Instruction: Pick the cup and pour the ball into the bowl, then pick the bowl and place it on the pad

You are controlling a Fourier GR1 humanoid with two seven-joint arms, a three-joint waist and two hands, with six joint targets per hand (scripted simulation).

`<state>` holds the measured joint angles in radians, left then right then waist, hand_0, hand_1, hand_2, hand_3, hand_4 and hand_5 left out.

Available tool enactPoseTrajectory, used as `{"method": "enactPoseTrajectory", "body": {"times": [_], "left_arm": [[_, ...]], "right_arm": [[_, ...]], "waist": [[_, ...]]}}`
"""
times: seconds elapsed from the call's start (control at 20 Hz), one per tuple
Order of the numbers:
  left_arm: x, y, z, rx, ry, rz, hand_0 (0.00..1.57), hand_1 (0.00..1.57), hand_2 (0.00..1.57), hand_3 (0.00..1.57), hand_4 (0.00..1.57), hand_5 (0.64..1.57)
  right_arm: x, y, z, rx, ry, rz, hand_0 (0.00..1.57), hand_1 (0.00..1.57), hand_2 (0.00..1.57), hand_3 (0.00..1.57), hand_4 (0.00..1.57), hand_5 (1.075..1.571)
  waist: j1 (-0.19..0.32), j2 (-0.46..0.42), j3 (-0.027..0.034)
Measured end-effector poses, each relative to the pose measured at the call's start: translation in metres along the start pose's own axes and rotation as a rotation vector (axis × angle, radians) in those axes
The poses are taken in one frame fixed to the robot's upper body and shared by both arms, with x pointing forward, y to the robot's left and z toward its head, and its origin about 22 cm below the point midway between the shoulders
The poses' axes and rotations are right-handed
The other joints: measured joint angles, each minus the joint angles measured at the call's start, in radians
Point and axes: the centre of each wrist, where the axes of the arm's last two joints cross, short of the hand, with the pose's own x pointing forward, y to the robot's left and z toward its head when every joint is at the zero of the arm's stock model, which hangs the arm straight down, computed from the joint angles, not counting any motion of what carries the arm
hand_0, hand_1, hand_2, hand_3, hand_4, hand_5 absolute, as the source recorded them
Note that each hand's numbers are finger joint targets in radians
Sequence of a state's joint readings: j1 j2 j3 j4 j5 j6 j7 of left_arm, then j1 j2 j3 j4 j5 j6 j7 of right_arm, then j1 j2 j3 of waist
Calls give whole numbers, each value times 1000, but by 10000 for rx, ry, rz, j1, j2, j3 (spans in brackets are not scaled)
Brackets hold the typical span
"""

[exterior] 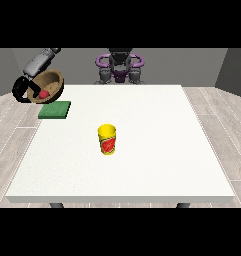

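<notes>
One hand [23, 88] shows, at the view's left, up at about ten o'clock from the table's middle. It is black, on a grey forearm [39, 61] that slants up toward the top. Its fingers curl round the near-left rim of the bowl [51, 85], gripping it. The bowl is one, brown and wooden-looking, held in the air and tilted so that its open mouth faces the camera. Inside it lies one red ball [43, 93], low against the inner wall, just beside the fingers.

Directly below the bowl, toward five o'clock of the hand, lies one green pad [55, 110], flat on the table's far-left corner. The bowl hangs above the pad's far edge; whether it touches the pad cannot be told, though a gap seems to show between them.

Further out, toward four o'clock from the pad and well apart from it, stands one yellow cup [107, 140], upright near the middle of the table, with a red mark on its side. Its mouth is open; its inside shows only yellow. Nothing stands between cup and pad.

The white table [157, 165] bears the pad and the cup only. At twelve o'clock behind its far edge sits the robot's torso [120, 67], dark with purple rings at its shoulders. The other hand is not to be seen. Around the table runs a pale plank floor [222, 130], with grey walls behind.
</notes>
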<state>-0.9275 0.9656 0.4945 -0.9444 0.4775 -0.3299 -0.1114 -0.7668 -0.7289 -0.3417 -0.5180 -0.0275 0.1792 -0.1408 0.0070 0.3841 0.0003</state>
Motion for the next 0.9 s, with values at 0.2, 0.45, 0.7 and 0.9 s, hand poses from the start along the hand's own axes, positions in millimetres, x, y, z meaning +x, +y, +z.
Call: {"method": "enactPoseTrajectory", "body": {"times": [0.2, 0.45, 0.7, 0.9], "left_arm": [[-10, -1, 4, 51, 70, 24, 0, 0, 0, 0, 0, 1525], [-8, 1, 6, 65, 82, 31, 0, 0, 0, 0, 0, 1528], [12, 2, 0, 83, -360, -3, 0, 0, 0, 0, 0, 1517], [23, 5, -1, 168, -609, -28, 0, 0, 0, 0, 0, 1519]], "right_arm": [[-4, 18, -2, 226, 153, 192, 1571, 1571, 1571, 1298, 1177, 1569], [-30, 24, 5, 311, 528, -417, 1571, 1571, 1571, 1256, 1063, 1569], [-38, 6, 10, -711, 1096, -1144, 1207, 1207, 1265, 1235, 0, 1562], [-29, -14, 9, -1428, 1090, -1351, 726, 726, 649, 1040, 0, 1539]], "waist": [[-1, -47, -1], [-25, -28, 4], [89, 323, 19], [135, 552, 16]]}}
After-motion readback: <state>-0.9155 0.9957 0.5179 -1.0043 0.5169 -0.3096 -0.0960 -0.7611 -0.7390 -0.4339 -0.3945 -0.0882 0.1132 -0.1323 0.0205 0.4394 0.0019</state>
